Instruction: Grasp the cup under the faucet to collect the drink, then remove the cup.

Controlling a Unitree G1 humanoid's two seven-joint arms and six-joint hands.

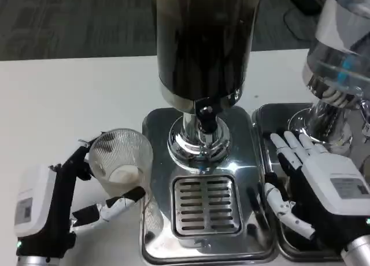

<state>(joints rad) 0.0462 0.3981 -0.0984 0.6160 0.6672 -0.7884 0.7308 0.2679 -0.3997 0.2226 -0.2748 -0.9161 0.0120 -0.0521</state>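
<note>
A clear ribbed plastic cup [122,162] is held up at the left edge of the dispenser's steel base, tilted slightly, with my left hand [63,202] wrapped around it, fingers on its near and far sides. The dark drink dispenser [202,40] rises at centre, its black faucet [206,117] pointing down over the slotted drip grille [203,203]. The cup is left of the faucet, not beneath it. My right hand [315,182] lies open, fingers stretched out, over the second tray on the right, holding nothing.
A second dispenser with a clear tank [338,75] stands at the right on its own steel tray [272,118]. The shiny base [159,124] of the centre dispenser borders the cup. White table [58,104] stretches to the left and back.
</note>
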